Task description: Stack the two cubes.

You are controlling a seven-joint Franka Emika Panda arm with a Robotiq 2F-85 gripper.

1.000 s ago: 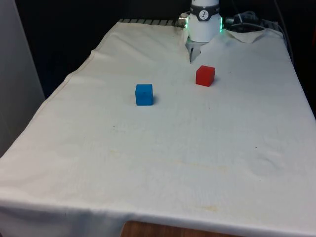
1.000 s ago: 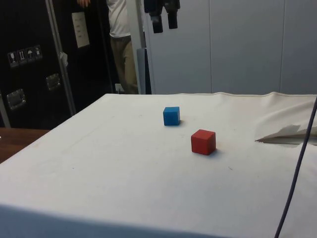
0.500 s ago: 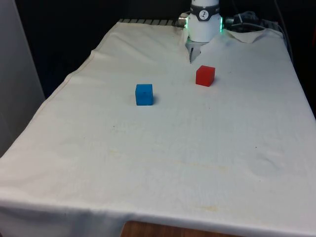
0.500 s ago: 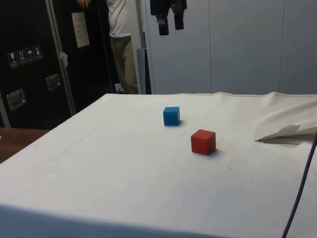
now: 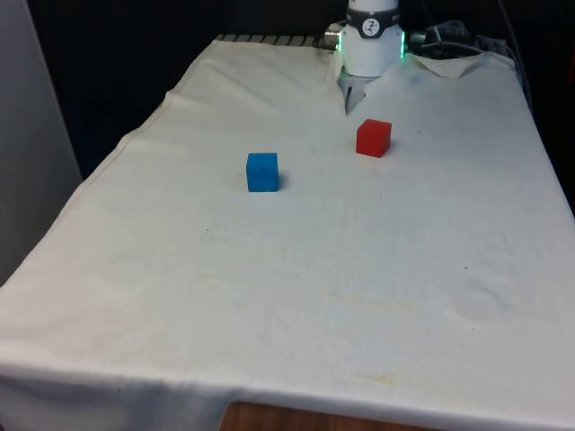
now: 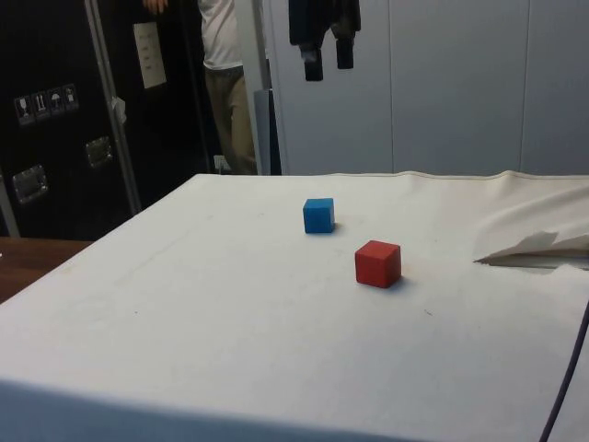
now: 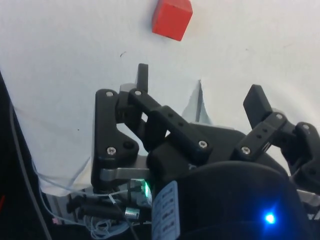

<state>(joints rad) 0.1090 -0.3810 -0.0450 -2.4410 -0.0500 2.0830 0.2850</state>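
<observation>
My black two-finger gripper (image 6: 329,63) hangs high with fingers (image 7: 143,76) spread and empty, above the white-clothed worktop (image 5: 377,269) where the small red cube (image 5: 373,137) and small blue cube (image 5: 262,171) sit well apart.

two cubes (image 5: 262,171) (image 5: 373,137) apart on table (image 5: 296,296)

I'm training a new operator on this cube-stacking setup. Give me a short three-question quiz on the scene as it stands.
1. True or false: the red cube rests on the blue cube.
2. The pincer is: A) shut on a cube, B) open, high above the table, C) pressing on the cloth.
3. In the front view, which cube lies nearer the robot's end of the table?

Key: 1 false, they sit apart on the cloth. 2 B. 3 the red cube.
</observation>
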